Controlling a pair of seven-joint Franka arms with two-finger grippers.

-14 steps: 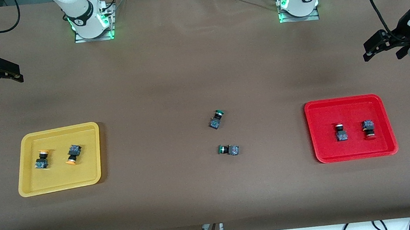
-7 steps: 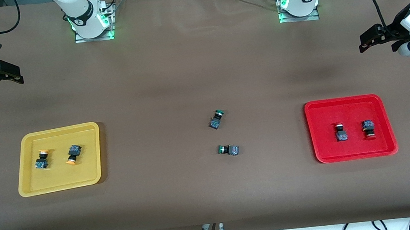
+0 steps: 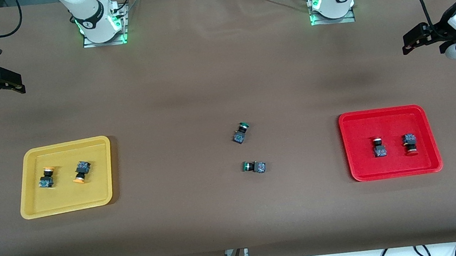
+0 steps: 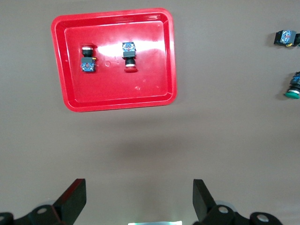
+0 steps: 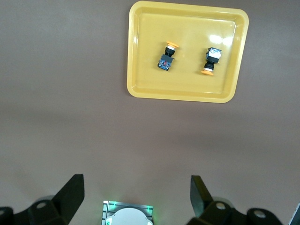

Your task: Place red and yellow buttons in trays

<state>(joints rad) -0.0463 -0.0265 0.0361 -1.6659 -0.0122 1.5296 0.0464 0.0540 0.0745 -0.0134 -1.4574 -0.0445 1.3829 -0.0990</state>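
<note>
Nearest the front camera, toward the right arm's end of the worktop (image 3: 230, 214), the yellow tray (image 3: 28, 200) holds both yellow-capped buttons lying on their sides: one (image 3: 46, 178) with its cap pointing toward the robots' bases, the other (image 3: 80, 170) just beside it with its cap pointing the reverse way. Toward the left arm's end at about the same depth, the red tray (image 3: 385, 119) holds the two red-capped buttons, one (image 3: 379, 147) capped toward the bases and its neighbour (image 3: 409, 143) capped toward the front camera. Between the trays and well apart from both, two green-capped buttons (image 3: 241, 133) (image 3: 254, 167) lie loose on the worktop; these are not part of the task. Judged from this layout, all four task buttons are already placed and no pick remains, so the relation that matters is separation. The right pincer (image 3: 9, 78) hangs over bare worktop at its own edge, spread wide and holding nothing, and the yellow tray (image 5: 136, 51) lies well clear of its fingers (image 5: 70, 194), out toward the front camera. The left pincer (image 3: 417, 37) hangs likewise at its edge, spread and empty, with the red tray (image 4: 65, 93) well apart from its fingers (image 4: 72, 199). Each arm appears to wait nearest its own tray.
</note>
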